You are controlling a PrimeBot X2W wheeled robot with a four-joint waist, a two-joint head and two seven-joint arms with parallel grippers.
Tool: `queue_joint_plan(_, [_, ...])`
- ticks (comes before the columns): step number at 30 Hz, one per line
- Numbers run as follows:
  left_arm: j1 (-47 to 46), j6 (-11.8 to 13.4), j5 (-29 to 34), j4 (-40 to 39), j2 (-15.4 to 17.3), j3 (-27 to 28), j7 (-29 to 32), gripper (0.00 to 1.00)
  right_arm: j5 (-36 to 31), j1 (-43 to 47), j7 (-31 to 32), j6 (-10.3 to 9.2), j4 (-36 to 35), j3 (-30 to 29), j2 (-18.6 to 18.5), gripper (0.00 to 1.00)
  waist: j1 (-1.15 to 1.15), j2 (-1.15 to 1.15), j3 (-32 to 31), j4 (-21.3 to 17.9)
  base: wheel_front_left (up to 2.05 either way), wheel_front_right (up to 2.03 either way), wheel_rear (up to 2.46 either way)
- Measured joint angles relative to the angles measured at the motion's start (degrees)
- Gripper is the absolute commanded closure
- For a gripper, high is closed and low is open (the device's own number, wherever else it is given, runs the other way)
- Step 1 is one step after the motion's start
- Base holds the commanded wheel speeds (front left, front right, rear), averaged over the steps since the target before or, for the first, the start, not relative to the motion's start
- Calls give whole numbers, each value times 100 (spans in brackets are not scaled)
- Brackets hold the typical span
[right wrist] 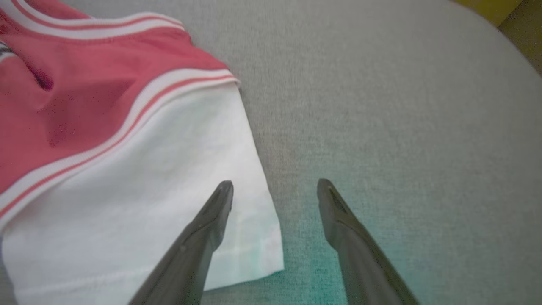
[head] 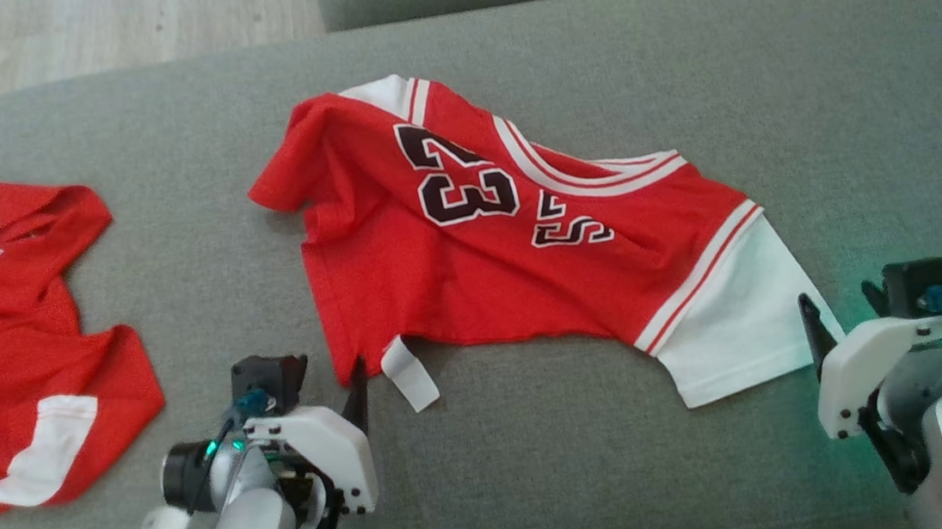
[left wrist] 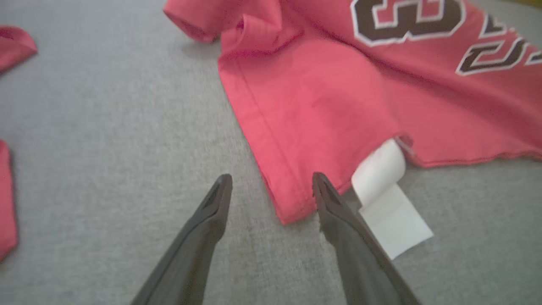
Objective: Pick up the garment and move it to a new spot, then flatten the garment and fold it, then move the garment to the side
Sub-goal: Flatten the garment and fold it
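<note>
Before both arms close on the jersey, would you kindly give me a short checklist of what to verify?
1. Both open, left gripper and right gripper: ok.
2. Corner of the jersey hem lined up with left gripper: ok.
3. Edge of the white sleeve lined up with right gripper: ok.
4. Grippers touching cloth: cannot tell.
5. The jersey flat: not ok, wrinkled.
6. Clear of the second red garment: ok.

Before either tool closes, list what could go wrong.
The left tool straddles the hem corner of the red jersey, beside a white label; it may pinch the label or slip off.
The right tool has one finger over the edge of the white sleeve, the other over cushion; a thin grab may pull free.
A second red garment lies to the left; they could tangle.
</note>
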Motion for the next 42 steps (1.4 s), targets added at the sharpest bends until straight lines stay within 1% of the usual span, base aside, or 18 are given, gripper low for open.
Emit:
queue_joint_plan(3, [-130, 53, -218, 338, -11, -148, 169, 0, 99, -23, 350, 0, 78, 97, -53, 0, 0, 0, 133, -37, 0, 0, 0])
queue_joint_plan(5, [-174, 130, -343, 446, -27, -179, 169, 0, 185, -23, 476, 0, 77, 160, -57, 0, 0, 0, 192, -63, 0, 0, 0])
queue_joint_plan(8, [-404, 232, -367, 597, -34, -227, 169, 0, 321, -23, 610, 0, 46, 260, -135, 0, 0, 0, 274, -91, 0, 0, 0])
queue_joint_plan(11, [-650, 221, -560, 762, -34, -327, 167, 0, 439, -22, 687, 0, -41, 328, -196, 0, 0, 0, 335, -127, 0, 0, 0])
queue_joint_plan(17, [-719, 215, -875, 828, -30, -459, 202, 0, 564, -10, 800, 0, -91, 383, -219, 0, 0, 0, 325, -143, 0, 0, 0])
queue_joint_plan(18, [-739, 214, -900, 840, -24, -517, 229, 18, 587, 1, 818, 0, -99, 407, -227, 0, 0, 0, 316, -142, 0, 0, 0])
queue_joint_plan(19, [-764, 209, -916, 859, -25, -553, 268, 49, 611, 18, 840, 0, -104, 427, -233, 0, 0, 0, 307, -142, 0, 0, 0])
queue_joint_plan(20, [-779, 187, -942, 866, -26, -580, 291, 60, 635, 46, 843, 0, -112, 447, -235, 0, 0, 0, 299, -142, 0, 0, 0])
queue_joint_plan(22, [-779, 164, -953, 887, -29, -682, 322, 92, 693, 89, 873, 0, -113, 471, -235, 0, 0, 0, 283, -145, 0, 0, 0])
queue_joint_plan(23, [-779, 156, -953, 894, -35, -719, 322, 100, 730, 86, 909, 0, -115, 472, -235, 0, 0, 0, 278, -145, 0, 0, 0])
queue_joint_plan(27, [-795, 76, -1020, 929, -31, -762, 389, 100, 834, 82, 1080, 0, -112, 541, -238, 0, 0, 0, 246, -147, 0, 0, 0])
queue_joint_plan(28, [-795, 75, -1045, 934, -31, -782, 391, 100, 914, 83, 1088, 0, -108, 560, -241, 100, 0, 0, 236, -148, 0, 0, 0])
queue_joint_plan(33, [-769, 67, -1154, 896, -24, -843, 422, 100, 1505, 91, 1087, 0, -130, 728, -268, 100, 0, 0, 155, -126, 0, 0, 0])
queue_joint_plan(35, [-693, 59, -1218, 758, 22, -837, 466, 100, 1786, 125, 1043, 0, -275, 715, -268, 100, 0, 0, 101, -120, 0, 0, 0])
queue_joint_plan(38, [-382, -33, -1391, 229, 103, -735, 521, 100, 2302, 264, 946, 0, -742, 600, -234, 100, 0, 0, -5, -104, 0, 0, 0])
queue_joint_plan(40, [-117, -33, -1545, -334, 249, -648, 591, 100, 2666, 388, 943, 0, -1205, 439, -189, 100, 0, 0, -90, -94, 0, 0, 0])
queue_joint_plan(41, [-117, -33, -1545, -334, 249, -648, 591, 100, 2666, 388, 943, 0, -1205, 439, -189, 100, 0, 0, -90, -94, 0, 0, 0])
queue_joint_plan(42, [23, -32, -1631, -683, 331, -560, 646, 100, 2860, 461, 954, 0, -1478, 333, -180, 100, 0, 0, -134, -89, 0, 0, 0])
